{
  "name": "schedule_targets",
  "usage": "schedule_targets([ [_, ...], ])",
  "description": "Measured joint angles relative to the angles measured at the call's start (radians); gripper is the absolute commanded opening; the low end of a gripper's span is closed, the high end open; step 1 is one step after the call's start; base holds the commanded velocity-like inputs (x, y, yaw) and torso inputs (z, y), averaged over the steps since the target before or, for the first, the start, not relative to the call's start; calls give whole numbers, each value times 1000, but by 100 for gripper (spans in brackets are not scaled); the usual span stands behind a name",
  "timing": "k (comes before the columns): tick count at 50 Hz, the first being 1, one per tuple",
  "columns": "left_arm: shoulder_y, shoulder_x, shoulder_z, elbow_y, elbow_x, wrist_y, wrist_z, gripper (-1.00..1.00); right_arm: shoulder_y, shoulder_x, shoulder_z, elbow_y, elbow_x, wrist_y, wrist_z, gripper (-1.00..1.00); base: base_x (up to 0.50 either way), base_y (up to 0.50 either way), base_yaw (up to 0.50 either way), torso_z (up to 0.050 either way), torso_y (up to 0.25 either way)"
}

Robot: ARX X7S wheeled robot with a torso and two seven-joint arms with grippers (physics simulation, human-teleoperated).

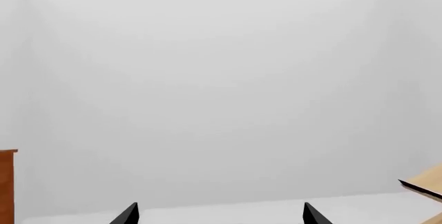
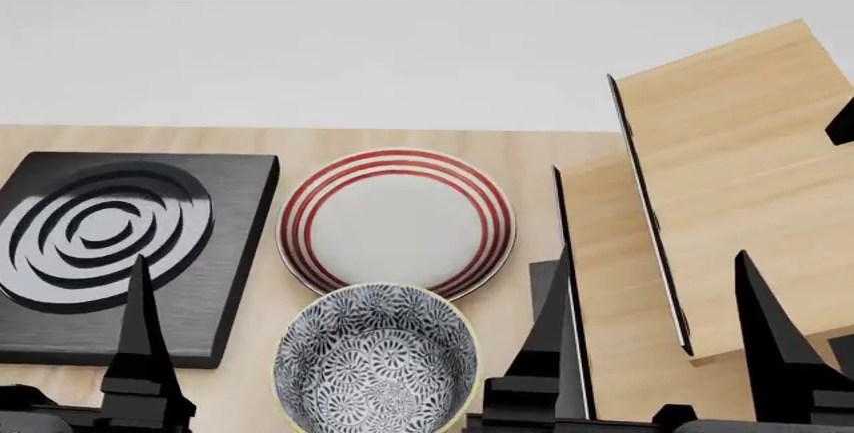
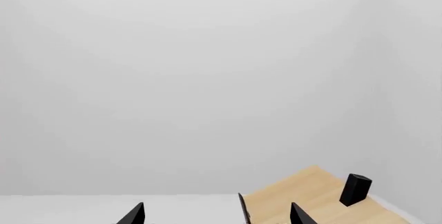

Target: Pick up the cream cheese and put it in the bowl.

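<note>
- Both jaws stand wide and hold nothing: the left gripper (image 1: 220, 214) and the right gripper (image 2: 654, 328) point up at the table's near edge.
- Between them sits the bowl (image 2: 375, 358), just in front of the red-ringed plate (image 2: 396, 221).
- A black stove plate (image 2: 127, 253) lies at left, a tilted wooden cabinet (image 2: 734, 173) at right.
- Cream cheese appears in no view.

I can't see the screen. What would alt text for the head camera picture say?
A black-and-white patterned bowl sits on a wooden table, in front of a white plate with red rings and beside a black stove plate. Tilted wooden panels stand right; black gripper fingers poke up below.
</note>
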Motion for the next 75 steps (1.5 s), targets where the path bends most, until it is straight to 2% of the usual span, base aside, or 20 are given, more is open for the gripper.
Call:
schedule_targets([
  [32,30,14,-17,-21,-1,-3,-72,100,-14,9,-14,19,4,-27,15,100,0,0,0,0,0],
  [75,108,51,-102,-31,136,-19,-312,100,-29,24,-20,59,6,-57,27,100,0,0,0,0,0],
])
